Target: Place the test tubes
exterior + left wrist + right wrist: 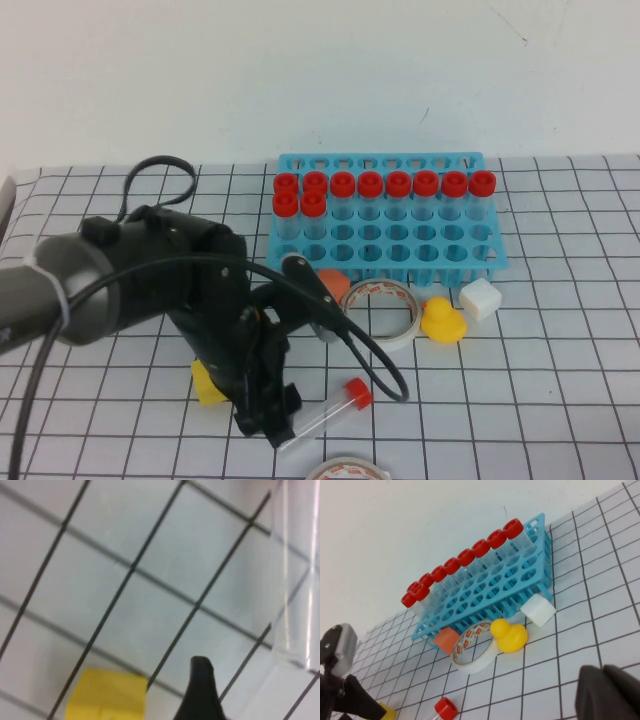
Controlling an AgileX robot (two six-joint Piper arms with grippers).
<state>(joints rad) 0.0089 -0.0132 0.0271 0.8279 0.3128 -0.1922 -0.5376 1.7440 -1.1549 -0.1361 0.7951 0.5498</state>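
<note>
A clear test tube [318, 420] with a red cap [358, 392] lies flat on the gridded mat near the front. My left gripper [268, 425] is lowered over the tube's bottom end and stands open. In the left wrist view one black finger [201, 692] shows, with the clear tube [295, 580] lying off to one side, untouched. The blue rack [470, 255] at the back holds several red-capped tubes [398, 184]. My right gripper [607, 690] is outside the high view. It hangs shut above bare mat, away from the rack [485, 597].
A yellow block [207, 386] lies beside the left gripper. In front of the rack are an orange block [335, 283], a tape roll [380, 310], a yellow duck [442, 322] and a white cube [479, 298]. A second tape roll [345, 470] sits at the front edge.
</note>
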